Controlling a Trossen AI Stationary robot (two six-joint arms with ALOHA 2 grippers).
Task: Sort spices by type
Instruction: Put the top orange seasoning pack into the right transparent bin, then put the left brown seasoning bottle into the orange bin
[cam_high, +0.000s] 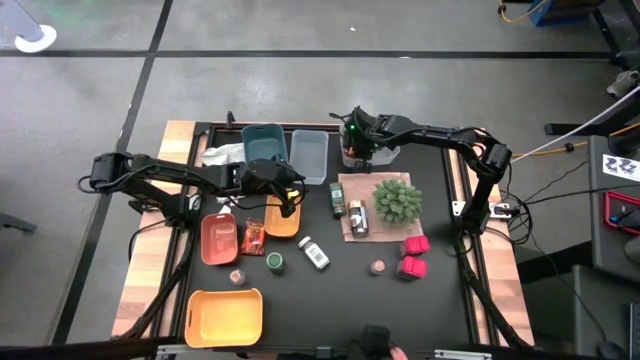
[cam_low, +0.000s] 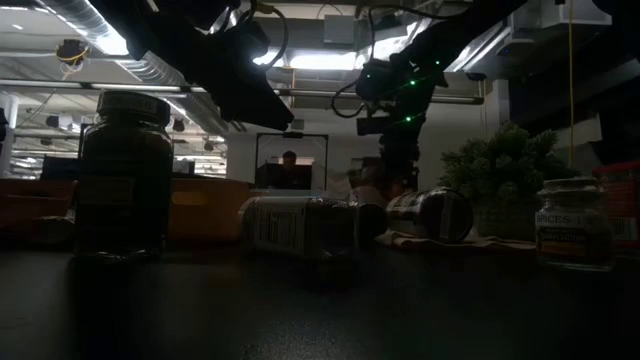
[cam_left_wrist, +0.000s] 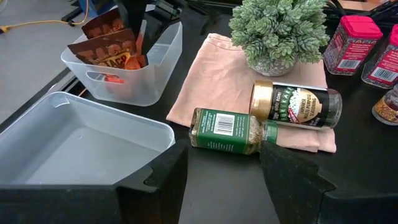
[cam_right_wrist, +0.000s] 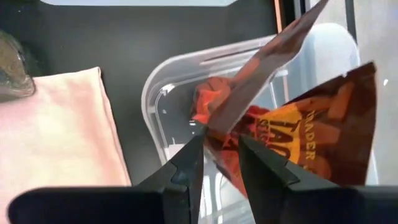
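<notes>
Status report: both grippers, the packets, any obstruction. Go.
Right gripper part open at red-orange packet over clear tub. Left gripper open, empty, beside clear bin. No obstruction seen.

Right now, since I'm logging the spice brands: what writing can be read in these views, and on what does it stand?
"ADER": partial word, on a red-orange packet in the clear bin.
Green-labelled jar: print too small to read.
Dark-labelled jar: blurred.
Magenta boxes: unreadable.
Jar at the low view's right: label partly legible, seems to read "SPICES".
</notes>
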